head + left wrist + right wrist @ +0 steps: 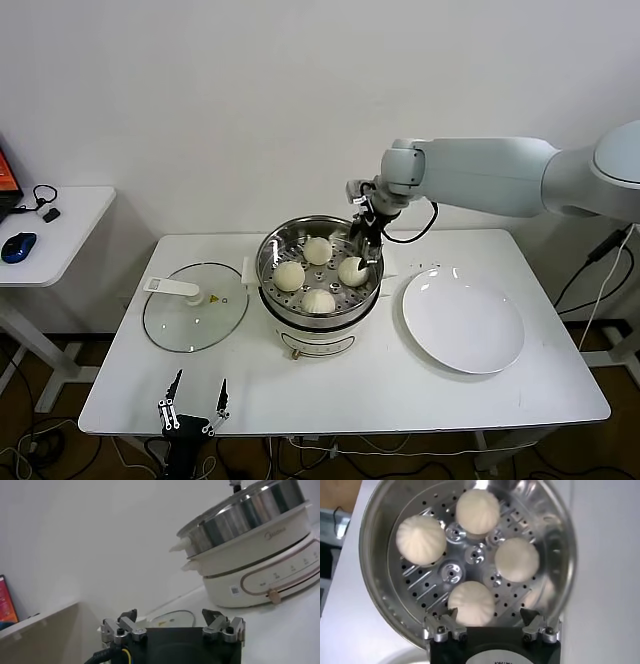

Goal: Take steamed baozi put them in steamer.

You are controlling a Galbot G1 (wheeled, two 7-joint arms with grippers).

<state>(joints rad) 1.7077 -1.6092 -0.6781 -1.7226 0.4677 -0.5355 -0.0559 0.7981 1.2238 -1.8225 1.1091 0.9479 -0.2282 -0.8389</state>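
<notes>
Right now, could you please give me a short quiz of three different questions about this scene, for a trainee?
1. How many baozi lie in the steamer?
2. True or false: the plate holds one bun.
3. Which hand hovers over the steamer: A) left hand B) right hand?

Key:
1. Four.
2. False; it holds none.
3. B; the left hand waits open at the table's front edge, by the glass lid.

Steamer (320, 290): shiny steel, perforated tray, glossy cream plastic base.
Baozi (421, 539): matt, pleated dough.
Lid (195, 320): clear glass.
Plate (463, 322): glossy white.
Table (400, 385): my smooth matt white top.
</notes>
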